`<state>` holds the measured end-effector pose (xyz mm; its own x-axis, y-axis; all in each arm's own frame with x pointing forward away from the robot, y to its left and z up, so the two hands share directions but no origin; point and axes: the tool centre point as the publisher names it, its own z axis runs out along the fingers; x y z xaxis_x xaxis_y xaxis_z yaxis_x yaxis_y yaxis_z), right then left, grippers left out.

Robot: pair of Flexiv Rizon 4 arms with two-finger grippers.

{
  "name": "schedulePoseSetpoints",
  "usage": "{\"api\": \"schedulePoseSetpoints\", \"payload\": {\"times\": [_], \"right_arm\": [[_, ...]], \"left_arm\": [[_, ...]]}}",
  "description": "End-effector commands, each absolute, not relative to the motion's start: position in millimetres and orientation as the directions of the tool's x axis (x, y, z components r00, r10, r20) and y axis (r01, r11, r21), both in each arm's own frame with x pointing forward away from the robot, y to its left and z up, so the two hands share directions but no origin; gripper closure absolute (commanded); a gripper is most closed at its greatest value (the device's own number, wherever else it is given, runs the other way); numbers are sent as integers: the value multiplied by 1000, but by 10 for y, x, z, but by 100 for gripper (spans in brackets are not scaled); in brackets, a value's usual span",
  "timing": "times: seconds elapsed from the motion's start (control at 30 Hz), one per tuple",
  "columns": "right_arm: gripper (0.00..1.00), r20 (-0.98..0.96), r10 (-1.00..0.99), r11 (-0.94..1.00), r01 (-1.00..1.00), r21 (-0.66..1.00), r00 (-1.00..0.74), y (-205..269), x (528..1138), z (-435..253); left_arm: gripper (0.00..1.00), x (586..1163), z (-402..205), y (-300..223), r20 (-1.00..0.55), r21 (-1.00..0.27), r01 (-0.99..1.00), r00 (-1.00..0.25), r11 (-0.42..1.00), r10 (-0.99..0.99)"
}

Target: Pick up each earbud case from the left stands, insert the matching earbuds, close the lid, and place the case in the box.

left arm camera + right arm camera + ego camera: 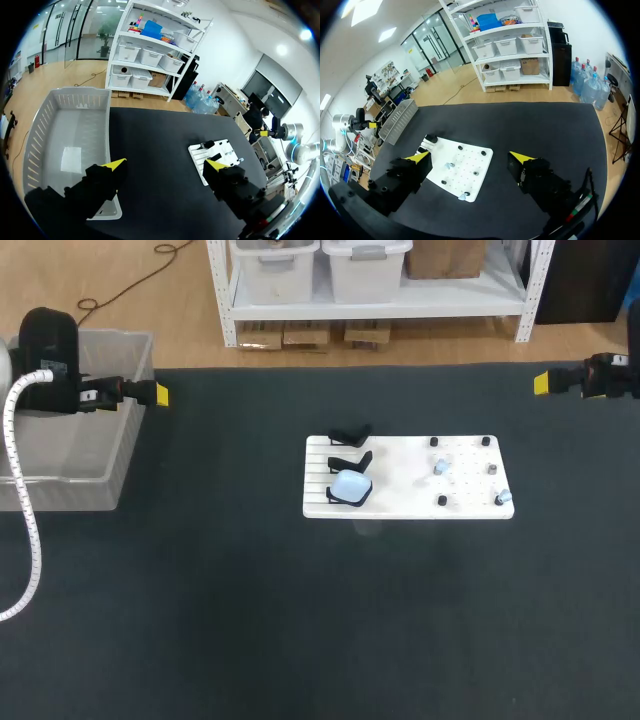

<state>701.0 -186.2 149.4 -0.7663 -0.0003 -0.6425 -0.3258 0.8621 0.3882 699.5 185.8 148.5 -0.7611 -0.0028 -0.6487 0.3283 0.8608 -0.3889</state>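
Observation:
A white board [400,488] lies mid-table. Along its left side stand three black stands; the front one carries a pale blue earbud case [351,485], and the two behind it [351,433] are bare. Two small pale earbuds [441,466] [503,497] sit among black pegs on the board's right half. My left gripper [160,394] hovers open at the far left, over the corner of the clear box [122,455]. Open as well, my right gripper [541,383] hangs at the far right. The right wrist view has the board [470,162] and earbuds [449,165] ahead of my right gripper [471,157].
The clear box [75,135] is bare inside, under and beside my left gripper [166,165]. The board [215,152] shows off to its right. Dark table cloth surrounds the board on all sides.

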Motion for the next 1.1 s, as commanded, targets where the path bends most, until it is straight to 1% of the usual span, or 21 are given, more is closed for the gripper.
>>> {"api": "schedulePoseSetpoints", "payload": {"times": [0.03,0.23,0.37,0.43,0.6,0.67,0.87,1.0,1.1], "right_arm": [[0,-642,-1,863,-325,387,-767,-1860,7009,1498],[0,-642,-1,863,-325,387,-767,-1860,7009,1498],[0,-642,-1,863,-325,387,-767,-1860,7009,1498],[0,-642,-1,863,-325,387,-767,-1860,7009,1498],[0,-642,-1,863,-325,387,-767,-1860,7009,1498],[0,-642,-1,863,-325,387,-767,-1860,7009,1498],[0,-642,-1,863,-325,387,-767,-1860,7009,1498],[0,-642,-1,863,-325,387,-767,-1860,7009,1498],[0,-642,-1,863,-325,387,-767,-1860,7009,1498]], "left_arm": [[0,6975,1521,1770,-674,-367,420,-735,830,74],[0,6932,1608,1640,-722,-333,552,-671,765,169],[0,6904,1748,1591,-768,-282,657,-591,699,246],[0,6882,1799,1559,-783,-237,718,-541,655,309],[0,6893,1818,1470,-786,-167,800,-460,576,412],[0,6866,1820,1401,-788,-122,843,-403,524,466],[0,6796,1780,1214,-793,-61,926,-273,373,545],[0,6773,1699,1072,-797,-24,947,-211,321,565],[0,6714,1676,935,-805,42,955,-142,293,576]]}}
